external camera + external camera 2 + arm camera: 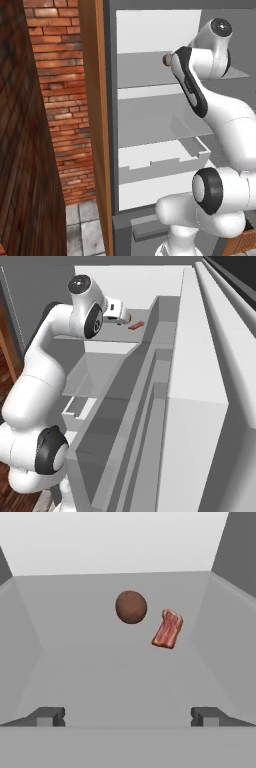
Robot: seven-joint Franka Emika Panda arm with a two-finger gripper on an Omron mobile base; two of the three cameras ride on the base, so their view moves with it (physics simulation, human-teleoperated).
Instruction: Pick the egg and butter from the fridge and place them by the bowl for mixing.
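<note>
**Claw released before the egg on the fridge shelf**

In the hand view we see our claw [128, 717] released, its two dark fingertips [47, 716] standing wide apart at the bottom of the frame, holding nothing. The egg [131, 606] lies just above centre on a pale grey shelf [90, 662] of the fridge [150, 30]. Just to its lower right lies a red strip [167, 630], apart from the egg.
</note>
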